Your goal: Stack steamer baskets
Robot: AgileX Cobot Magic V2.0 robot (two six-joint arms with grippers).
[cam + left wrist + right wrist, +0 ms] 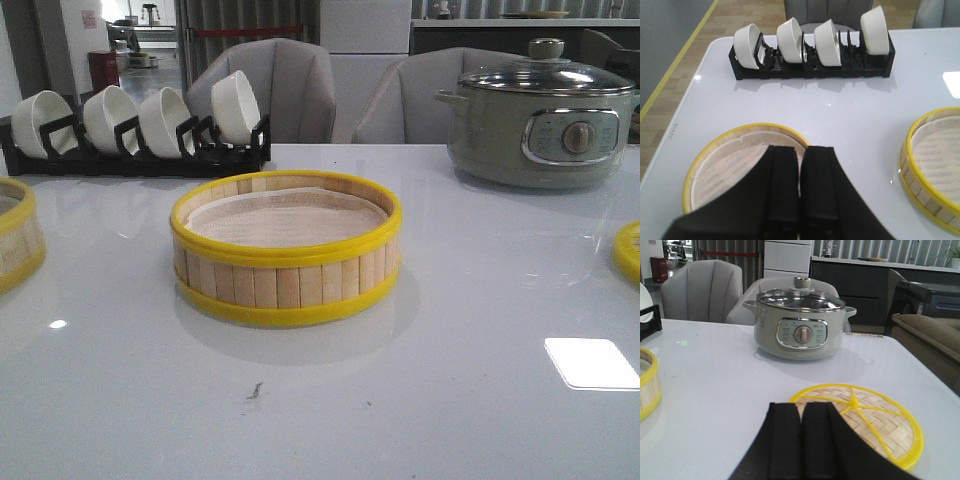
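Note:
One steamer basket point(286, 250) with pale slat walls and yellow rims stands mid-table; it also shows in the left wrist view point(932, 165) and at the edge of the right wrist view point(647, 382). A second basket point(15, 240) sits at the left table edge, right under my left gripper point(801, 152), which is shut and empty above it point(730, 165). The woven yellow-rimmed lid point(875, 422) lies flat at the right, its rim showing in the front view point(628, 250). My right gripper point(801, 407) is shut and empty above the lid's near edge. Neither gripper shows in the front view.
A black rack with several white bowls point(135, 125) stands at the back left, also in the left wrist view point(812, 47). A grey-green electric pot with a glass lid point(540, 115) stands at the back right point(799, 320). Grey chairs stand behind the table.

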